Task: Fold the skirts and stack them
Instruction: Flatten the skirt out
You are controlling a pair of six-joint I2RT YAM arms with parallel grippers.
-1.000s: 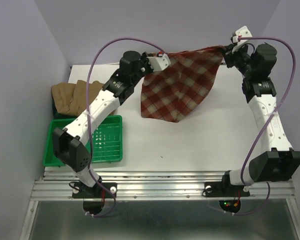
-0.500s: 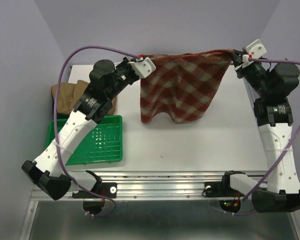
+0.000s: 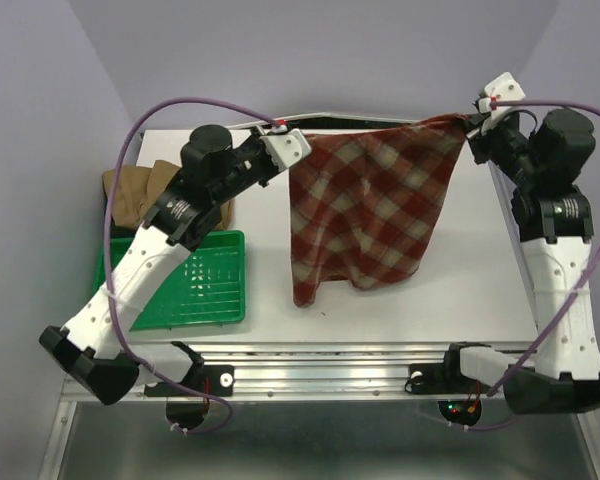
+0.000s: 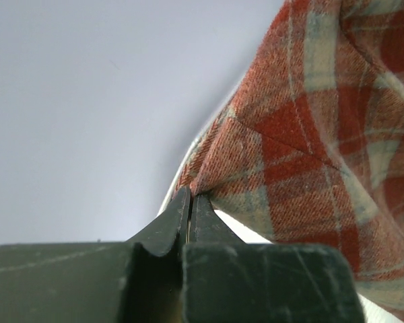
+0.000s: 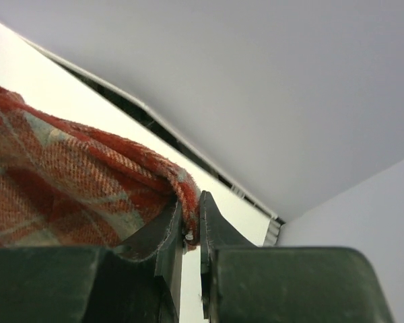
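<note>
White table (image 3: pixel 460 290), lilac walls (image 3: pixel 40 120), 2 arms raised. The plaid skirt (image 3: pixel 365 215) hangs in the air between them, stretched along its top edge over the far half of the table, with the loose bottom edge drooping toward the near side. The left gripper (image 4: pixel 191 196) is clamped on 1 top corner with no gap showing between the fingers. The right gripper (image 5: pixel 189 208) is pinched on the other corner, cloth bunched in the bite. Tan skirts (image 3: pixel 130 195) are heaped at the far left, behind the green tray (image 3: pixel 220 290). The step looks like spread and lay flat, ahead of the fold. To do it well, hold both corners level and the top edge taut, and bring both down together so the bottom edge lands first and the cloth drags out flat. The bottom-left part curls and hangs lower, so it likely needs extra pull. No letting go until the cloth lies flat. Hard to tell: whether the bottom edge touches the table, how deep each pinch goes, and whether waistband or hem is held. The left arm (image 3: pixel 160 250) covers part of the tan heap, so the count is unclear.
</note>
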